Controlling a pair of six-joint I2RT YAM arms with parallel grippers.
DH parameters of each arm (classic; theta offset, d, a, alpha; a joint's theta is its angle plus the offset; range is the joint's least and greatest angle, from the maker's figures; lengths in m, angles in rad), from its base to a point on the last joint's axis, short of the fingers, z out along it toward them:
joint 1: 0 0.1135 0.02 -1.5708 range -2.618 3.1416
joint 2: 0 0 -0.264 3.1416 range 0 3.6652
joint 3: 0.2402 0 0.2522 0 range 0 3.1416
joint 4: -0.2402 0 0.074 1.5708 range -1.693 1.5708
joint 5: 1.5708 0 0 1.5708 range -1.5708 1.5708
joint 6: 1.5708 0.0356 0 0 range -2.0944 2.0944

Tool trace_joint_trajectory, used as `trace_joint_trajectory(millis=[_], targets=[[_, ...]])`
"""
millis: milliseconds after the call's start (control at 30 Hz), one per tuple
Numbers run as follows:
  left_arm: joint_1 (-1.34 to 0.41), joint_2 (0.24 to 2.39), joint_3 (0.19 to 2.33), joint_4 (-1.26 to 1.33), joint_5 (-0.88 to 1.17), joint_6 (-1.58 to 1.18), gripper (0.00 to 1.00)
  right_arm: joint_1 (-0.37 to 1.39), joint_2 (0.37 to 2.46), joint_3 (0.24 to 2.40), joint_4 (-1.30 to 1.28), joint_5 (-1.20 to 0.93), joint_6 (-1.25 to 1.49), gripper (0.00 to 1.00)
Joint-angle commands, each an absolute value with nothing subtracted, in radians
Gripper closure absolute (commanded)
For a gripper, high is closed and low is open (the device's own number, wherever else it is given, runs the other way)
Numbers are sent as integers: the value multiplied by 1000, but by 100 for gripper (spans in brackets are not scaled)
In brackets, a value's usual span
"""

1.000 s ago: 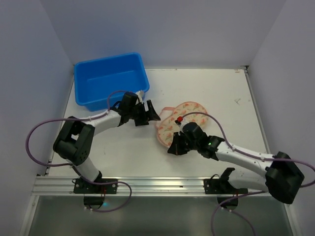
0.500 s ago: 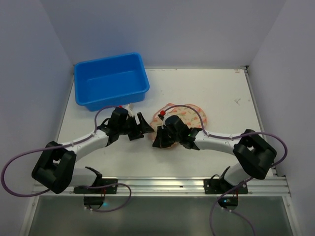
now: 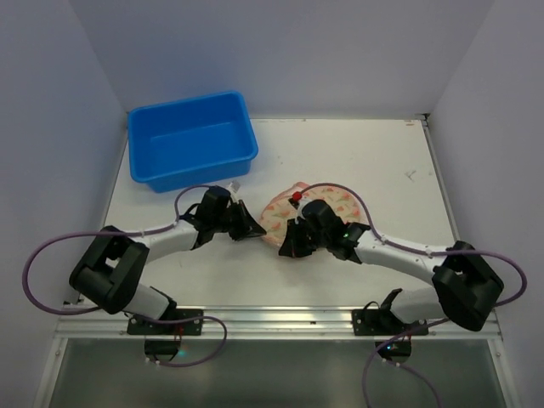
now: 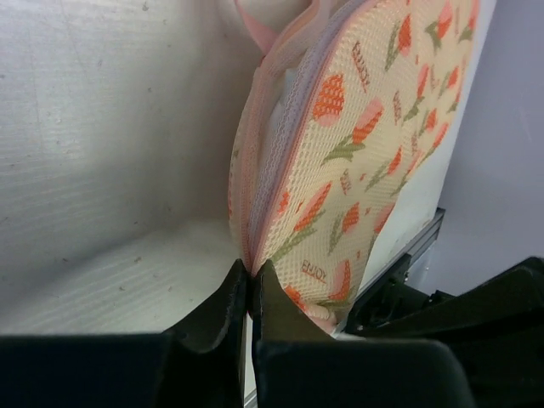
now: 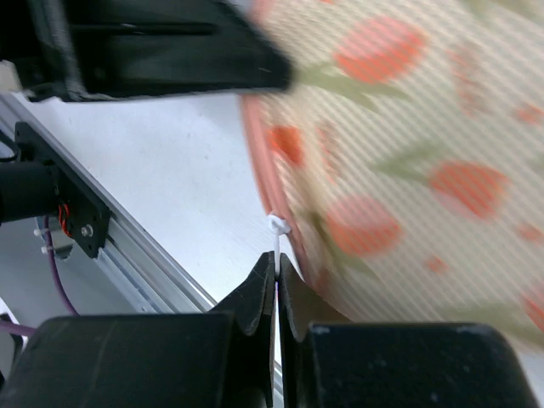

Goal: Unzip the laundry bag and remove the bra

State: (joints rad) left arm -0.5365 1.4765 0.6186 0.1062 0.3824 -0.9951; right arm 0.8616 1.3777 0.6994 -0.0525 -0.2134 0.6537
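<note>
Right hand (image 3: 290, 248) further right, seemingly on laundry bag (image 3: 274, 212) zip; blue tub (image 3: 189, 141) apart.

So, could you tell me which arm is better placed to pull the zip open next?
Right. The right gripper is shut on the white zip pull at the pink edge of the laundry bag, so it can likely draw it along. The left gripper pinches the bag's rim, better suited to anchoring.
</note>
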Motion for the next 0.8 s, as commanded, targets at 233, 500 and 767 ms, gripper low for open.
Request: trace_joint_trajectory(millis=[233, 500, 767], targets=[[-426, 1273, 416, 161, 371, -1014, 100, 669, 1115, 657, -429, -141, 542, 100], [-684, 1169, 301, 216, 294, -1120, 75, 669, 1066, 643, -419, -118, 541, 73], [-692, 905, 484, -150, 54, -988, 11, 655, 1006, 689, -393, 49, 629, 24]])
